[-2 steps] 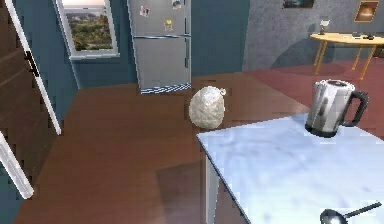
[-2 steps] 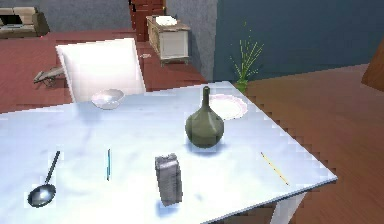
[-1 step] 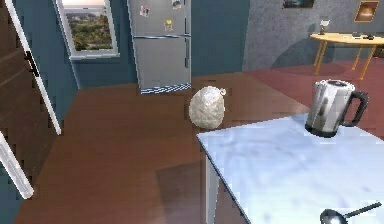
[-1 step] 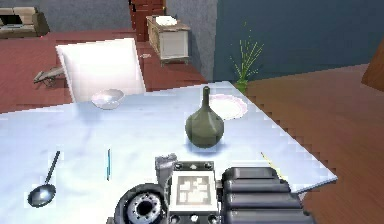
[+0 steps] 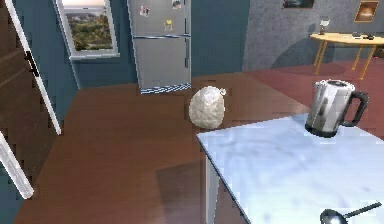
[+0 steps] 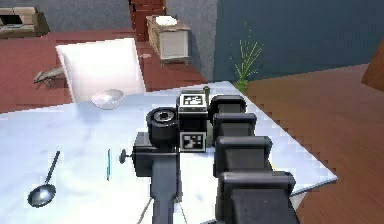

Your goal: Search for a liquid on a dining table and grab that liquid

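Kitchen with blue walls and a brown floor. In the forward view, a white table [image 5: 270, 165] at lower right bears a steel kettle [image 5: 333, 107] and a ladle [image 5: 345, 213]. A pale sack [image 5: 208, 106] sits on the floor beyond it, with a fridge [image 5: 160, 45] behind. On a far yellow table [image 5: 360, 39] stands a small pale thing [image 5: 325, 25]; whether it is the liquid cannot be told. In the arm side view, the arm [image 6: 245, 165] reaches over the white table, with the gripper [image 6: 140, 155] near a teal stick [image 6: 108, 163] and a bowl [image 6: 107, 98]. Whether it holds anything cannot be told.
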{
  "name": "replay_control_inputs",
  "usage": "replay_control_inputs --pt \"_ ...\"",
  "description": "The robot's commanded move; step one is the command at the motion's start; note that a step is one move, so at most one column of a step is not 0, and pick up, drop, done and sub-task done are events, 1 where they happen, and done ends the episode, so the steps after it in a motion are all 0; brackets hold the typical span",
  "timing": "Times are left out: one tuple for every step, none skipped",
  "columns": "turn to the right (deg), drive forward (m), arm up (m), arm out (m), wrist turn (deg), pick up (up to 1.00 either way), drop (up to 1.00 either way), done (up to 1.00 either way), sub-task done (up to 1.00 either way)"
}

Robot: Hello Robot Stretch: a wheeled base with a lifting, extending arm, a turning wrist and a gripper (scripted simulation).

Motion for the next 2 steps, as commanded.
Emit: replay_control_inputs --pt "0.0 0.0 0.0 0.0 45.0 0.0 0.0 0.0 0.0" --pt "0.0 0.0 0.0 0.0 45.0 0.0 0.0 0.0 0.0"
